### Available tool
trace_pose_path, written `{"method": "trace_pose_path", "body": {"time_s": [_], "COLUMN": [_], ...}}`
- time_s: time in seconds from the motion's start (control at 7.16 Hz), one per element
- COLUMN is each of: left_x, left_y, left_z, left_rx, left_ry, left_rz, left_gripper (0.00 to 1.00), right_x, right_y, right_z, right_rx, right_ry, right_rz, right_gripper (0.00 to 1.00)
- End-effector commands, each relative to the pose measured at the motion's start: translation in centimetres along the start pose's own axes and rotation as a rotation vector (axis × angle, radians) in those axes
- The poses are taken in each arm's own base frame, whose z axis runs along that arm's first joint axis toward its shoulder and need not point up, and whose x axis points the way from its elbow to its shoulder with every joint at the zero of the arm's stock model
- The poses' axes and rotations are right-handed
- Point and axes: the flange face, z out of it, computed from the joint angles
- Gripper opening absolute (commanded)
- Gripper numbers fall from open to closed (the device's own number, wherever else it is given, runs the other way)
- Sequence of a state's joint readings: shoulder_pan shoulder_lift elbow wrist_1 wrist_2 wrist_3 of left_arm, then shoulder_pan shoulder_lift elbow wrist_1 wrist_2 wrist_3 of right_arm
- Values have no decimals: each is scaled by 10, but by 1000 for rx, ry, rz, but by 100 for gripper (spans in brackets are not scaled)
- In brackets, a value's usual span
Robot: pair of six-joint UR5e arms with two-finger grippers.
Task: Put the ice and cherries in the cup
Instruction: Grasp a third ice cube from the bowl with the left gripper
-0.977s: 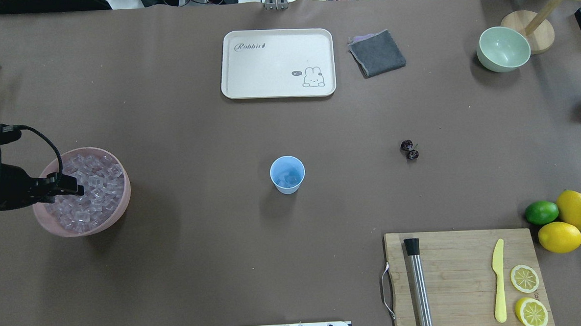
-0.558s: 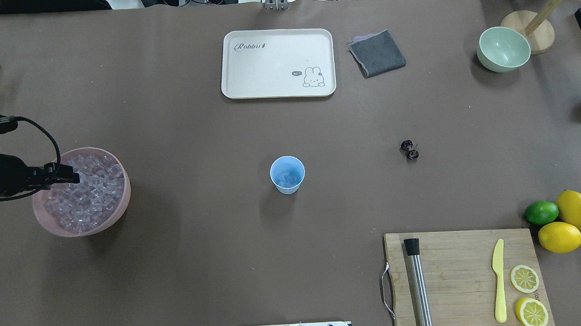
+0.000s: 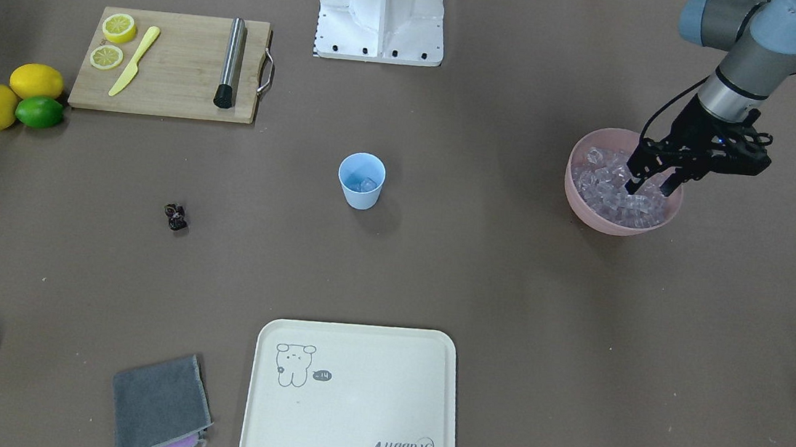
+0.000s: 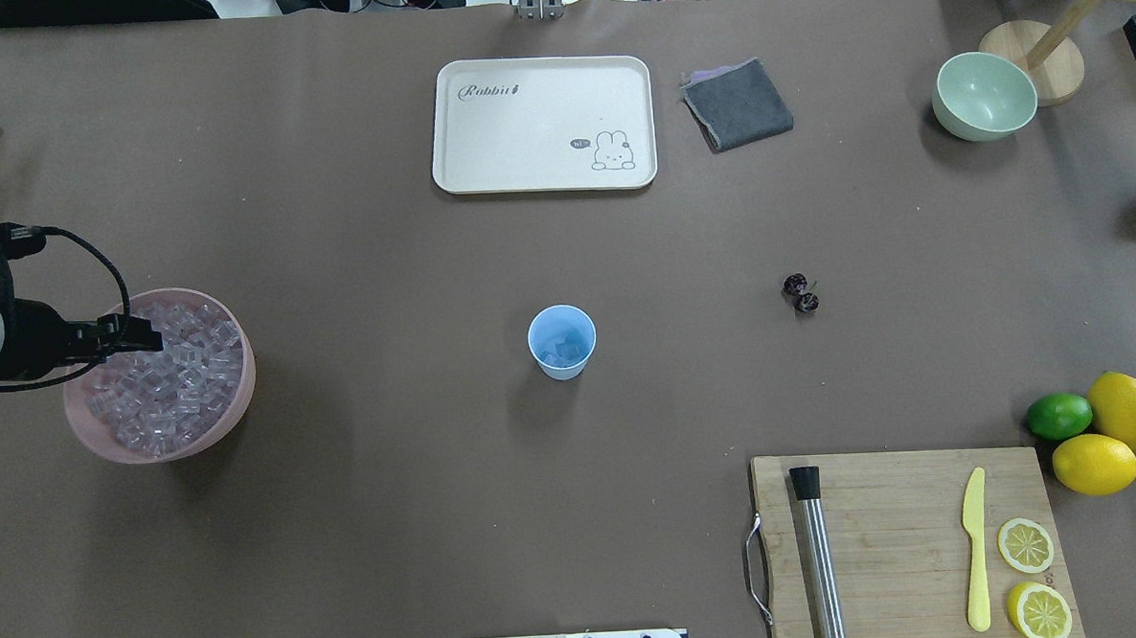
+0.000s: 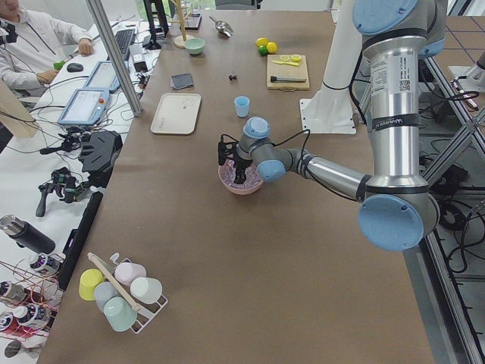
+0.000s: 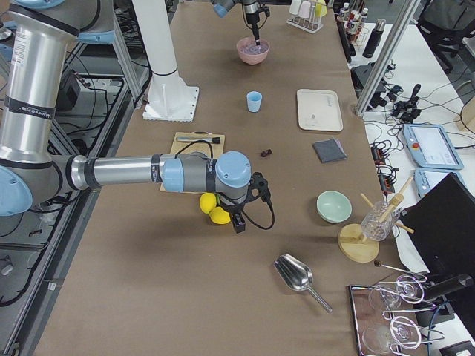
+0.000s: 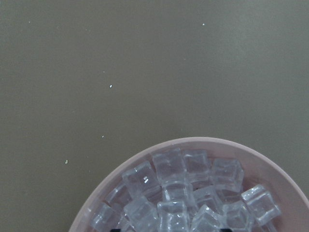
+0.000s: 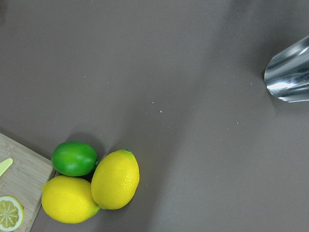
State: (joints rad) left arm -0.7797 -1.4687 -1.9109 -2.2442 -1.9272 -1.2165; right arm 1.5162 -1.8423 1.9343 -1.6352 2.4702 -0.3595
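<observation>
We look over a brown surface [image 4: 347,520] that carries everything. On its far side from the robot lies a cream tray [image 4: 540,119], and at the robot's near right a wooden cutting board [image 4: 894,535]. At the robot's left stands a pink bowl [image 3: 576,197], heaped with the ice [image 4: 173,384]. The left end effector [image 3: 649,189] hangs over this bowl with its fingers spread and their tips just above the cubes. The cup [image 4: 561,341] stands upright near the middle of the surface, well apart from the bowl, with a few clear cubes in its bottom. The right end effector [image 6: 238,222] hovers by the lemons [image 8: 115,179] and the lime [image 8: 74,158], just beside the board; it is spread. The cherries [image 4: 801,293] lie on the bare surface to the cup's right, well apart from it.
</observation>
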Motion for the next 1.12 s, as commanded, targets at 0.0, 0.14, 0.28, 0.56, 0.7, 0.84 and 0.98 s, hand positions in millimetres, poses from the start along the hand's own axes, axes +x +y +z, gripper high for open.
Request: {"method": "trace_pose_path", "body": {"time_s": [0.0,0.14,0.28,0.56,0.7,0.84,0.98], "left_x": [6,9,8,7,7,5,4], "left_y": [4,3,4,4,4,5,4], "left_z": [7,13,16,16,16,16,16], "left_rx": [-10,-13,-18,-19,-18,-17,-4], "left_ry": [1,1,-4,-5,-6,-10,-17], "left_rz": [7,8,10,8,8,5,4], "left_gripper": [74,72,71,54,41,27,6], "right_x": [0,1,1,1,1,2,2], "right_y": [0,0,0,0,1,2,2], "right_z": [0,0,1,1,1,2,2], "right_rx": [-1,0,-2,-2,-3,-5,-5], "right_ry": [0,0,0,0,-1,-1,-1], "right_rz": [0,2,4,4,5,8,8], "right_gripper": [100,100,100,100,100,100,100]}}
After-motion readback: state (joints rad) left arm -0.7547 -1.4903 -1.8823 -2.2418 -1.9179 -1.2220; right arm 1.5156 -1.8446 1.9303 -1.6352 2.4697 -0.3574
